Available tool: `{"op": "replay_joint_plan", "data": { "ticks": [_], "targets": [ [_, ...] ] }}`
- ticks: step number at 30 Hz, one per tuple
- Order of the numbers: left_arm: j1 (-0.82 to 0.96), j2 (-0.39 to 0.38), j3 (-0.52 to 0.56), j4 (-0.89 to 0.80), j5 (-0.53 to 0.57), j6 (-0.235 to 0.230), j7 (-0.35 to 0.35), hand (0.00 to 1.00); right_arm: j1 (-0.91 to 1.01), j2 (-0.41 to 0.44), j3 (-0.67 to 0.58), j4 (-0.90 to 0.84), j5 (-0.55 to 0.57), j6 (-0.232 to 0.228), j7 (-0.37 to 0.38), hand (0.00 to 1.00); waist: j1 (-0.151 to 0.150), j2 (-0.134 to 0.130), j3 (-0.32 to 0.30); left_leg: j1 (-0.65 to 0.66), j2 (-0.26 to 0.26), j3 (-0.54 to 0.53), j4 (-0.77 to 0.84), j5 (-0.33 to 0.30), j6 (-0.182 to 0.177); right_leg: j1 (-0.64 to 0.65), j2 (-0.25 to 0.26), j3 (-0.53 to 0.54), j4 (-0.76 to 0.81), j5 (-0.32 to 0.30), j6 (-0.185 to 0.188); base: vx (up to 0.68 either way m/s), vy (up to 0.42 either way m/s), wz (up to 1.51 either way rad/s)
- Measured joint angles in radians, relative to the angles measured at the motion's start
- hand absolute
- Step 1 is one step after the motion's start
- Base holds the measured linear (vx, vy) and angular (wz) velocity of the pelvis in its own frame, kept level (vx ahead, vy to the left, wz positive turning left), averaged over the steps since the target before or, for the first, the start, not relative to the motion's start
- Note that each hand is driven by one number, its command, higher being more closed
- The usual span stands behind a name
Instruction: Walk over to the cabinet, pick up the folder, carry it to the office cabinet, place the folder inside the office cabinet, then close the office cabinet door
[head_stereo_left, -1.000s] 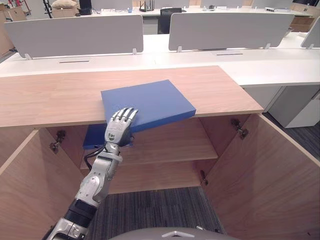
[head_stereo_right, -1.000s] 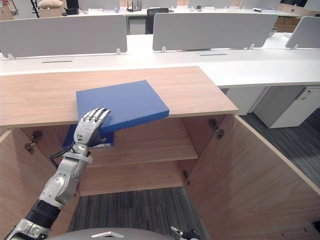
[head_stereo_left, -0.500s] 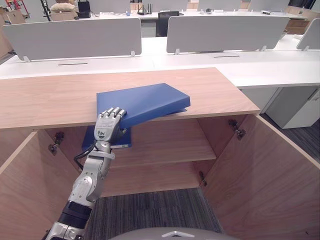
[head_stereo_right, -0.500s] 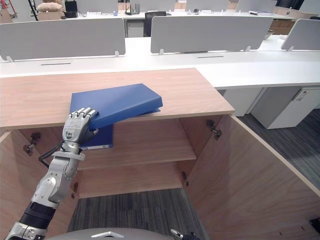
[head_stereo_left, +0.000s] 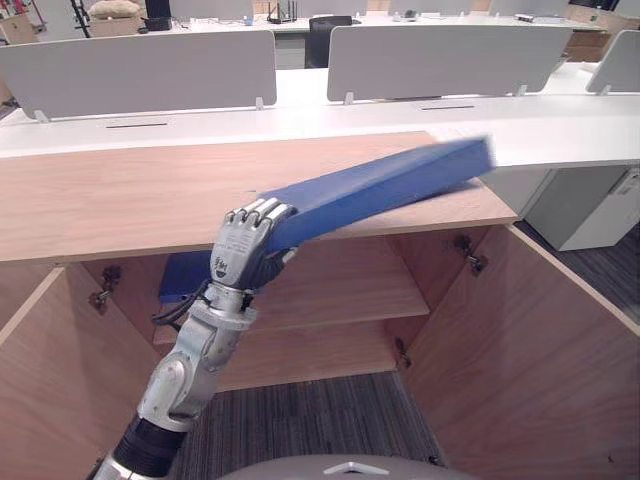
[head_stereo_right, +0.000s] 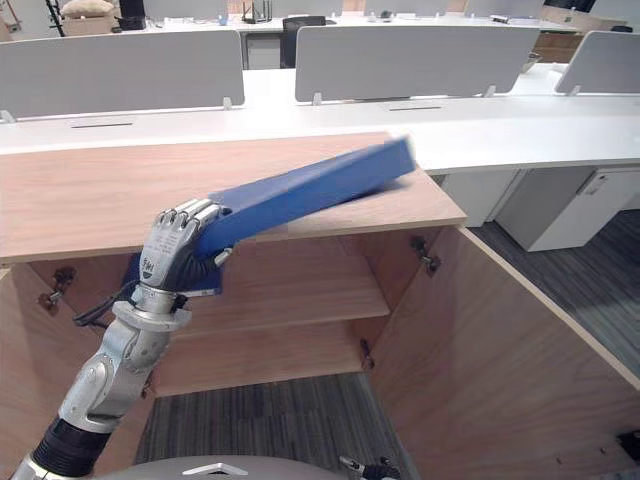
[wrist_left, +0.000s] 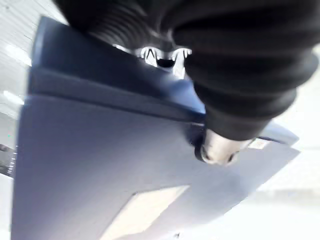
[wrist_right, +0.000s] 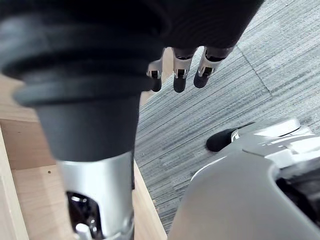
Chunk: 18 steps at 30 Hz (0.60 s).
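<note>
The far end of the tilted blue folder (head_stereo_left: 385, 184) is blurred. A second blue folder (head_stereo_left: 181, 279) on the shelf (head_stereo_left: 340, 287) lies partly hidden behind the left hand (head_stereo_left: 238, 258).

Even, bright light is cast from overhead. The white desks (head_stereo_left: 560, 135) are nearly washed out; soft shade is left under the front edge of the cabinet (head_stereo_left: 120, 195) top. The folder (head_stereo_left: 380, 185) is smeared by motion at its far end and blurred in the left wrist view.
</note>
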Motion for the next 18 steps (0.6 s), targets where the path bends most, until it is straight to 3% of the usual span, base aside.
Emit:
{"op": "replay_joint_plan", "data": {
  "ticks": [3,12,16,18],
  "targets": [
    [0.031,-0.052,-0.016,-0.073,-0.111,-0.029,0.02,1.0,0.005,-0.003,0.029,-0.011,0.015,-0.003,-0.005,0.0,0.0,0.005,-0.003,0.002,0.0,0.005,0.0,-0.003,-0.002,-0.012,0.0,0.011,0.022,-0.008,0.002,-0.04,-0.01,-0.08],
    [0.086,-0.144,-0.036,-0.173,-0.598,-0.104,0.043,1.0,0.024,0.023,0.077,-0.178,0.055,-0.041,-0.04,0.0,0.016,0.012,-0.018,-0.003,-0.001,0.005,0.0,0.001,0.004,-0.03,0.0,0.017,0.044,-0.013,0.005,-0.03,-0.01,-0.01],
    [0.139,-0.192,-0.031,-0.179,-0.774,-0.112,0.053,1.0,0.04,0.07,0.1,-0.381,0.075,-0.045,-0.045,0.0,0.026,0.015,-0.02,-0.004,-0.001,0.005,0.0,0.002,0.005,-0.033,0.0,0.017,0.048,-0.013,0.006,-0.01,-0.005,0.0],
    [0.161,-0.197,-0.03,-0.187,-0.811,-0.112,0.051,1.0,0.05,0.083,0.108,-0.463,0.086,-0.06,-0.045,0.0,0.026,0.014,-0.019,-0.004,-0.001,0.005,0.0,0.002,0.005,-0.033,0.0,0.017,0.049,-0.012,0.006,0.0,0.0,0.0]
  ]
}}
